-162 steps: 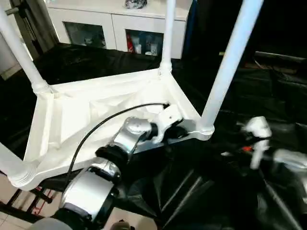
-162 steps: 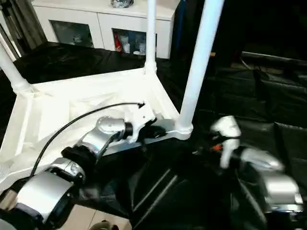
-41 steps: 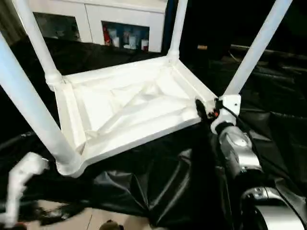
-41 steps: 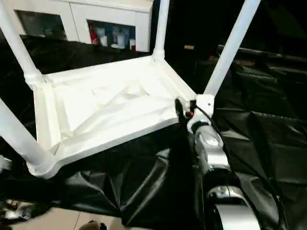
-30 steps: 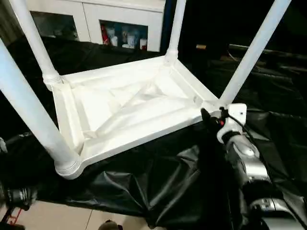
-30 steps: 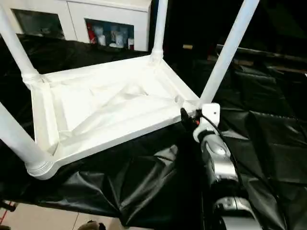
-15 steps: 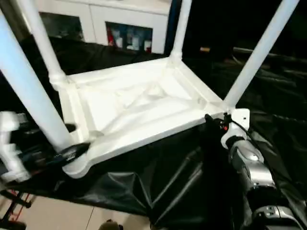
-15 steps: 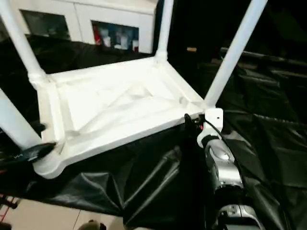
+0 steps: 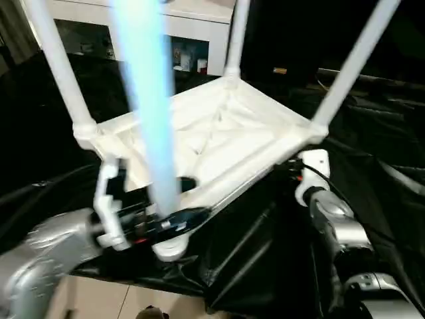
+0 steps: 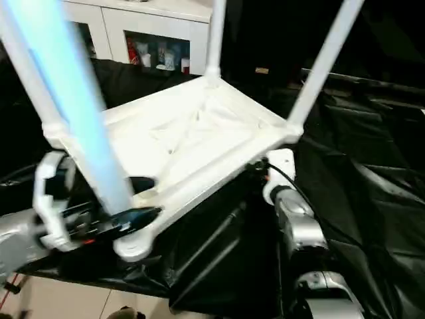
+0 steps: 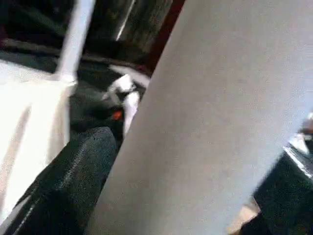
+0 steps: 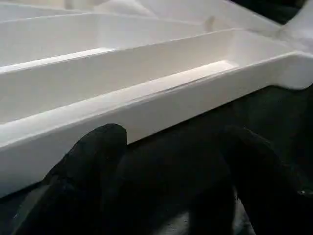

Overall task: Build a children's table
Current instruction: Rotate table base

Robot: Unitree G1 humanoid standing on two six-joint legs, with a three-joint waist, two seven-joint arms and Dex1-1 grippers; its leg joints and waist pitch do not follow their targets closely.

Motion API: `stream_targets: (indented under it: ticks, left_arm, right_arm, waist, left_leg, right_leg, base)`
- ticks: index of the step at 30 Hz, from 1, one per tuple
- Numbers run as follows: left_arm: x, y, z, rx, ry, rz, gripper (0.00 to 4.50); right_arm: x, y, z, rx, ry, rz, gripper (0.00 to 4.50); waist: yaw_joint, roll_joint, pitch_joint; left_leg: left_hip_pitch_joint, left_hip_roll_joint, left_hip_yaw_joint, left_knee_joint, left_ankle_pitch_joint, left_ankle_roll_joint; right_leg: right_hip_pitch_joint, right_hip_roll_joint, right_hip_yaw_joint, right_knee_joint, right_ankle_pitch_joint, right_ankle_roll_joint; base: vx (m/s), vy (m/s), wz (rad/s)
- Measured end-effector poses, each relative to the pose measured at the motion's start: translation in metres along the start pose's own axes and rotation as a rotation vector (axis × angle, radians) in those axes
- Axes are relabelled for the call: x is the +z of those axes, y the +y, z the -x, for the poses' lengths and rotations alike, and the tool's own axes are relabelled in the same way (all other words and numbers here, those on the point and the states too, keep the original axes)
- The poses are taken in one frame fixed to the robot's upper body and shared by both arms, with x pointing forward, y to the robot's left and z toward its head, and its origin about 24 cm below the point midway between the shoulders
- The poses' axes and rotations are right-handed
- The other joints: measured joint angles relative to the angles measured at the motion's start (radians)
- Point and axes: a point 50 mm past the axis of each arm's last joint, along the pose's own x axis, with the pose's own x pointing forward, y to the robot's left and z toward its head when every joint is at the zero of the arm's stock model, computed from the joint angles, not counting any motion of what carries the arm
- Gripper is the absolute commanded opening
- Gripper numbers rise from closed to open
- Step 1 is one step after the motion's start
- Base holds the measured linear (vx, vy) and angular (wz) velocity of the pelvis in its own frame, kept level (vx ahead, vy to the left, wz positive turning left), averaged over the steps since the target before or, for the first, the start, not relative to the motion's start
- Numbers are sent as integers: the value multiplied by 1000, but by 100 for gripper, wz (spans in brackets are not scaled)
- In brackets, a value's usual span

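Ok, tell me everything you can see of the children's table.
The children's table is white plastic and lies upside down on the black-draped work table, ribbed underside up. All four tube legs stand in its corner sockets. The left gripper straddles the nearest leg at its base; the right gripper is open just below the rim.

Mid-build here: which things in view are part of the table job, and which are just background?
Part of the job:
- white plastic ribbed tabletop, lying upside down
- four white tapered tube legs, e.g. nearest leg, standing in the corner sockets
- left gripper, at the nearest leg's base
- right gripper, by the tabletop's edge

Just background:
- black-draped work table
- white cabinet behind
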Motion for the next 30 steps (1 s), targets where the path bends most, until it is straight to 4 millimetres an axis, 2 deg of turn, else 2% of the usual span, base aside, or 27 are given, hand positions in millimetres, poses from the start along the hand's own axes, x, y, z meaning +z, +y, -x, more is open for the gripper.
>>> stream_targets:
  ticks: [4,10,16,21,30]
  left_arm:
    - [5,3,-16,-27,-25,-8,446]
    - [7,7,-45,-89,-55,-5,446]
    - [8,8,-64,-127,-78,-10,446]
    - [10,24,-80,-78,-104,-47,446]
    - [6,31,-100,-92,-103,-45,446]
  right_arm:
    - [-2,21,-6,69,14,5,371]
    - [5,35,-15,118,16,13,371]
    - [9,41,-18,149,5,27,371]
    - [10,45,-21,158,3,11,371]
    - [8,54,-21,242,0,-8,371]
  waist:
    - [-5,-1,0]
    - [-12,-2,-1]
    - [-20,-2,-1]
    - [-22,-1,-1]
    - [-26,-1,-1]
  left_leg:
    - [0,0,-1,1,1,-2]
    - [-1,0,-2,2,3,-4]
    - [-2,0,-2,2,3,-4]
    - [-2,0,-2,3,3,-4]
    - [-2,0,-3,3,3,-4]
  right_leg:
    - [0,0,0,2,0,0]
    - [-1,0,0,2,1,-1]
    - [-2,0,-1,2,4,-6]
    - [-2,0,-2,2,4,-4]
    - [-2,0,-2,2,6,-6]
  base:
    - [0,0,0]
    - [0,0,0]
    - [0,0,0]
    - [0,0,0]
    - [0,0,0]
